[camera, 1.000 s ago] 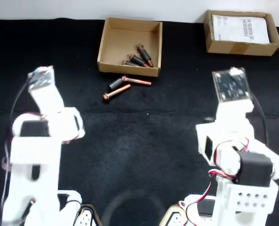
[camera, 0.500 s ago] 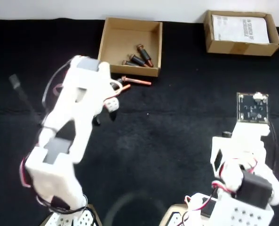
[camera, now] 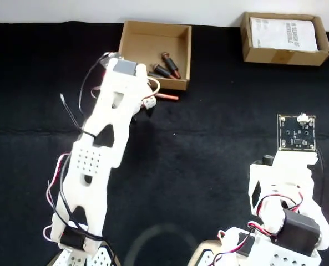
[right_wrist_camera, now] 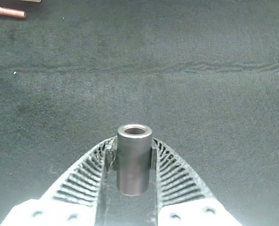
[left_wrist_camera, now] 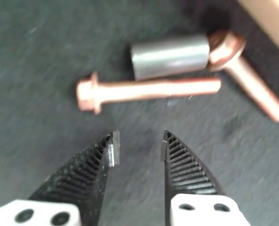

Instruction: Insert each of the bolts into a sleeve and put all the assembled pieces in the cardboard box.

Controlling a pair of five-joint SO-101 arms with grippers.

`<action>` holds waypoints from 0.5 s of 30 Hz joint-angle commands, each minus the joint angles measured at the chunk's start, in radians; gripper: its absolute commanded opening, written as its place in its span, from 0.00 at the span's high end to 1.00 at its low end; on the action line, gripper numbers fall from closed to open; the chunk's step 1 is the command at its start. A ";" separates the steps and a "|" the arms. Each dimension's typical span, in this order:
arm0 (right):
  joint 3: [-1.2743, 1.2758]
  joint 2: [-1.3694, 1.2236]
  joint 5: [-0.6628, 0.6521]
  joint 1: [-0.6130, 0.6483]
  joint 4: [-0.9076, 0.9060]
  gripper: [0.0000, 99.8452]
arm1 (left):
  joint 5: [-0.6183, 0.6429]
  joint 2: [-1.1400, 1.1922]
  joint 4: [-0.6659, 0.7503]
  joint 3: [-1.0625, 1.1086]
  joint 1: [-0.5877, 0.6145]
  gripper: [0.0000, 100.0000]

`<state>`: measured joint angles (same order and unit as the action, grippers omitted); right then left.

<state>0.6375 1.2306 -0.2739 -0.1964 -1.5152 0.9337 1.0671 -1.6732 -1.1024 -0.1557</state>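
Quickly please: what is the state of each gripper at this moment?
Left gripper: open, holding nothing, fingertips close to a loose bolt.
Right gripper: closed on a grey sleeve.

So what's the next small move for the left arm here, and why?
Probably lower the left gripper onto the loose bolt and close on its shank. Its jaws stand open just short of that bolt, which lies with no sleeve on it, and the right gripper holds a sleeve, its open bore showing, ready to take a bolt.
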 commanded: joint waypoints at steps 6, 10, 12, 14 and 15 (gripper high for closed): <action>-0.002 0.015 -0.066 -0.008 -0.008 0.99 | 0.009 0.177 -0.003 -0.291 0.044 0.84; -0.002 0.015 -0.072 -0.008 -0.013 0.99 | 0.009 0.202 -0.015 -0.364 0.061 0.75; -0.002 0.015 -0.072 -0.007 -0.013 0.99 | 0.009 0.202 -0.031 -0.390 0.062 0.68; -0.002 0.013 -0.072 -0.007 -0.012 0.99 | 0.011 0.202 -0.031 -0.400 0.064 0.63; -0.001 0.013 -0.074 -0.007 -0.012 0.99 | 0.011 0.202 -0.031 -0.400 0.065 0.63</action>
<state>0.6375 1.2306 -0.3353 -0.1964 -1.5228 0.9352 1.2789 -1.6978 -1.4599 -0.1082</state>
